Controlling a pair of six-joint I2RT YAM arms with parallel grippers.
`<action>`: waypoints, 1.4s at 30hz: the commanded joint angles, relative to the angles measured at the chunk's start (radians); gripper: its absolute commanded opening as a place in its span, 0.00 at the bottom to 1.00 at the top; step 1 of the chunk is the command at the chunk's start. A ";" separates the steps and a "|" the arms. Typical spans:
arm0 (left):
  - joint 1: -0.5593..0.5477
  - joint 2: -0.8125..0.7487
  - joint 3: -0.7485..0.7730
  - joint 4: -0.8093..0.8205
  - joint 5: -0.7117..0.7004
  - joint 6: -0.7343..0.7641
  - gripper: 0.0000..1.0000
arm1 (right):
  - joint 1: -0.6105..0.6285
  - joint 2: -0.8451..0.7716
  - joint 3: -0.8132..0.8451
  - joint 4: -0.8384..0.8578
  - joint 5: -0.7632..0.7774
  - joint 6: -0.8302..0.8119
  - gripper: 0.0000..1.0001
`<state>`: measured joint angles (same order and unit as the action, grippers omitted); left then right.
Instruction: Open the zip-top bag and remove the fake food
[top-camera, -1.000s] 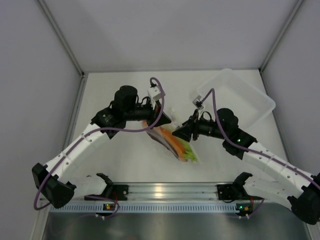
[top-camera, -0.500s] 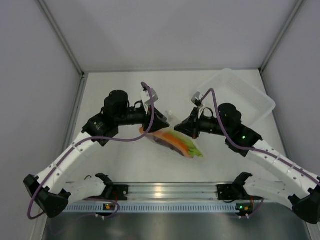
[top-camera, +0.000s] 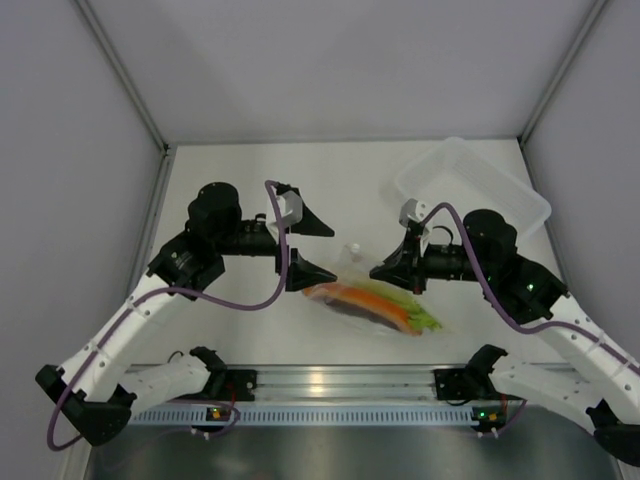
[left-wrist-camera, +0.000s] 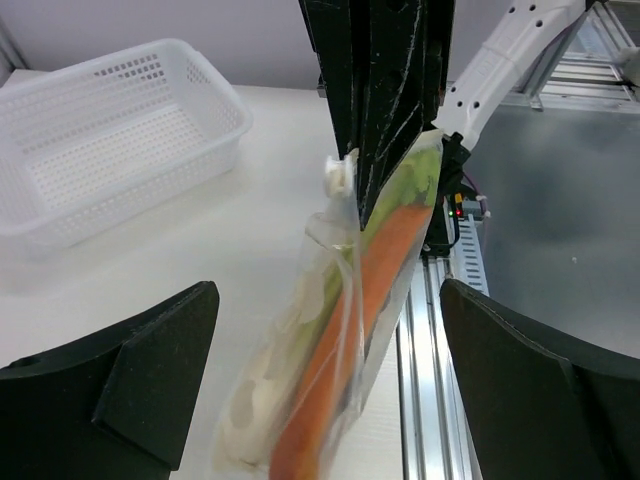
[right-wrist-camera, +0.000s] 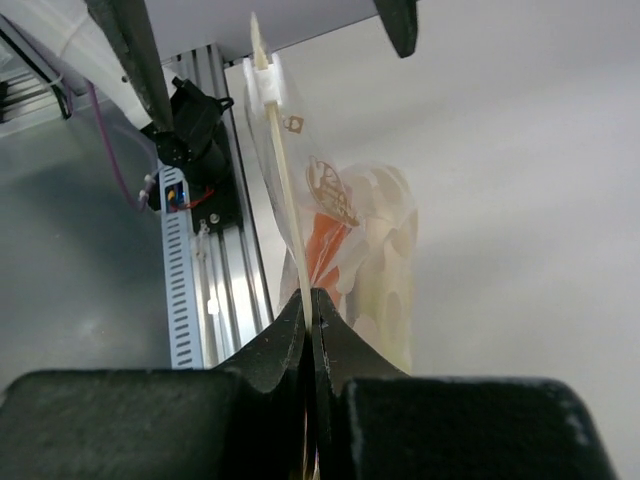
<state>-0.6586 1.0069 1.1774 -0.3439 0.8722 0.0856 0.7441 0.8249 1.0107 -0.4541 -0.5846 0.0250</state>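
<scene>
Two main risks to reckon with. First, losing the bag (top-camera: 380, 305). Pinched only along its zip edge by the right gripper (top-camera: 380, 270), clamped tight on that thin strip, lower end hanging above the table (top-camera: 230, 170) between the arms. Likely to slide free under a hard tug, given soft, slick plastic and so narrow a hold.

Second, a bad grab by the left gripper (top-camera: 335, 254), now spread wide and touching nothing, just beside the bag's left end. Easy to close on both film layers together and drag the whole bag instead of parting the mouth. Easy, too, to pinch the food (top-camera: 385, 303) through the plastic and jam it inside. Hard to tell from any view whether sealed or already partly parted, so worth treating as shut. Also some chance of the two sets of fingers colliding, working so close at the same edge.

Counted:
- one bag
- one white slider tab (top-camera: 352, 248) on its edge
- several food pieces inside, among them an orange wedge (top-camera: 365, 296) and a green stalk (top-camera: 418, 320), lying side by side
- one tray (top-camera: 480, 185) at the far right, well apart from the bag
- two grippers
</scene>
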 joint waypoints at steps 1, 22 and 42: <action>-0.001 0.042 0.083 0.057 0.103 0.036 0.98 | 0.017 -0.027 0.077 -0.050 -0.070 -0.082 0.00; -0.030 0.130 0.117 0.057 0.205 -0.006 0.51 | 0.015 -0.029 0.075 0.028 -0.029 -0.066 0.00; -0.035 0.153 0.096 0.059 0.133 -0.009 0.40 | 0.017 -0.043 0.066 0.089 -0.063 -0.033 0.00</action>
<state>-0.6884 1.1549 1.2655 -0.3347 1.0046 0.0723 0.7444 0.8093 1.0370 -0.4564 -0.6159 -0.0143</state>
